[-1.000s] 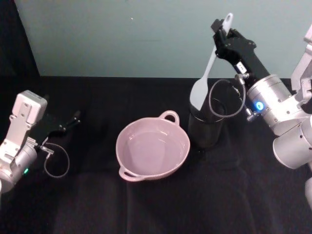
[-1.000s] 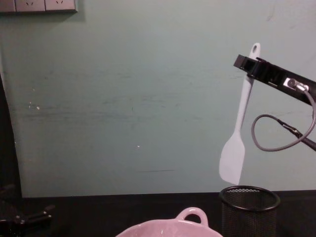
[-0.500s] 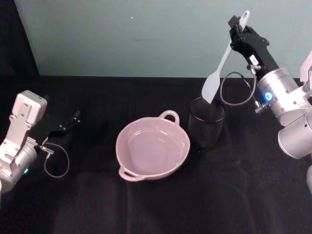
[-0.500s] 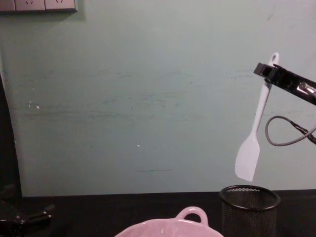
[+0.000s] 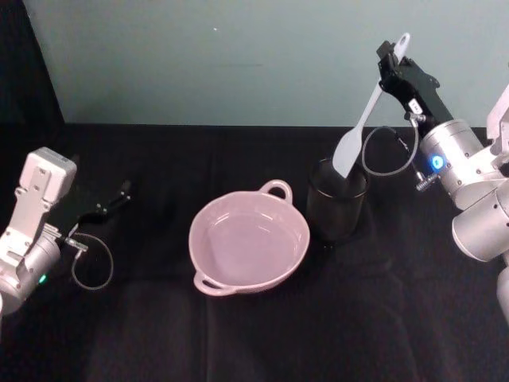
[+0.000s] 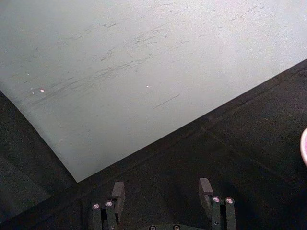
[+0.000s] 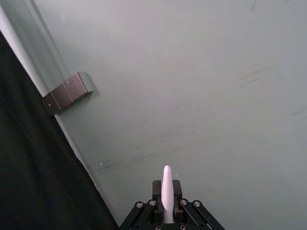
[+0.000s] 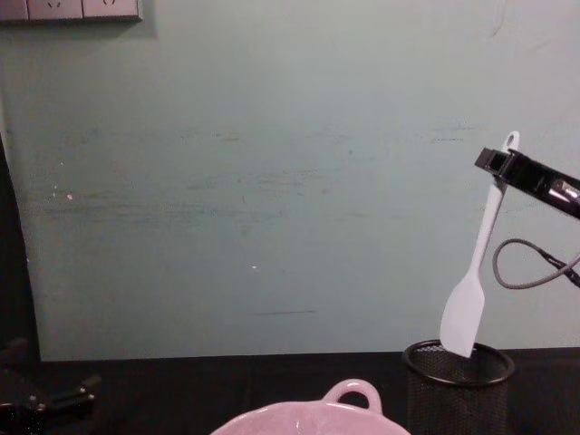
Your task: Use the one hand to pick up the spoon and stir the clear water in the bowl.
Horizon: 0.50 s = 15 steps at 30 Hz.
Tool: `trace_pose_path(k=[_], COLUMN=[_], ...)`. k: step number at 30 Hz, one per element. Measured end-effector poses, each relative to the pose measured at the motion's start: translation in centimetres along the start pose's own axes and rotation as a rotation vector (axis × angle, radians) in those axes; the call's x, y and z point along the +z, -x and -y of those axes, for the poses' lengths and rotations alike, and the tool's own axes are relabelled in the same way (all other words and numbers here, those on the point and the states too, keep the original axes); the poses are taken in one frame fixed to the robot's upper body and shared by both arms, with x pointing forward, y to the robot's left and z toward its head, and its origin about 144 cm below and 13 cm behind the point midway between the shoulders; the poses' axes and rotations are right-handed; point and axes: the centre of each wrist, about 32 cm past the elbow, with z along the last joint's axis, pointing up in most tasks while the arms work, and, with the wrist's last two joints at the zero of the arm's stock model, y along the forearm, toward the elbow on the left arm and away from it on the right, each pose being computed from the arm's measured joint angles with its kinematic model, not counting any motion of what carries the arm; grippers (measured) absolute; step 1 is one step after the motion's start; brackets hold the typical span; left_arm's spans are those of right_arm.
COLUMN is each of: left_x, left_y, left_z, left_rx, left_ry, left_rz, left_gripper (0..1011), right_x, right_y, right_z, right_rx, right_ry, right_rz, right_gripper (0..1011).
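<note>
Nearest, at the middle of the black-clothed table (image 5: 238, 342), sits the pale pink bowl (image 5: 195, 243). It stands open and unobstructed, with a faint sheen inside that is probably the clear water, and its small loop handle points to the far side.

At the left, about level with the bowl, the left gripper (image 6: 160, 191) lies low over the cloth. Its fingers are spread with nothing between them. It looks parked, well apart from the bowl, which suits a job meant for one hand.

Just right of the bowl and a little farther back stands a black mesh cup (image 5: 337, 208), apparently the utensil's holder.

Above it hangs the spoon (image 5: 362, 119), blade down and leaning. In the chest view the blade's lower edge sits right at the cup's mouth, seemingly just inside the rim.

Farthest and highest, against the green wall, the right gripper (image 5: 394, 68) has its fingers closed on the handle just below the holed end. Gripping that high leaves the whole length free to reach down into the cup.

By my reading the stirring is done and the putting back is under way. The blade must clear the rim, then travel down into the cup.
</note>
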Motion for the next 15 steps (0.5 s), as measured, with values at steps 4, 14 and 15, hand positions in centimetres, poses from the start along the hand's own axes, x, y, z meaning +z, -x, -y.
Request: trace_pose_path(k=[4, 14, 15], left_x=[0.0, 0.0, 0.0], left_y=[0.0, 0.0, 0.0], left_z=[0.0, 0.0, 0.0], left_rx=[0.000, 0.000, 0.000], left_ry=[0.000, 0.000, 0.000], left_rz=[0.000, 0.000, 0.000], left_gripper=[1011, 1011, 1011], right_x=[-0.4, -1.4, -1.5], right_y=[-0.3, -0.9, -0.9], right_z=[0.1, 0.7, 0.7], right_rx=[-0.010, -0.030, -0.031], right_ry=[0.008, 0.024, 0.026], right_rz=[-0.005, -0.021, -0.022], right_gripper=[114, 116, 116])
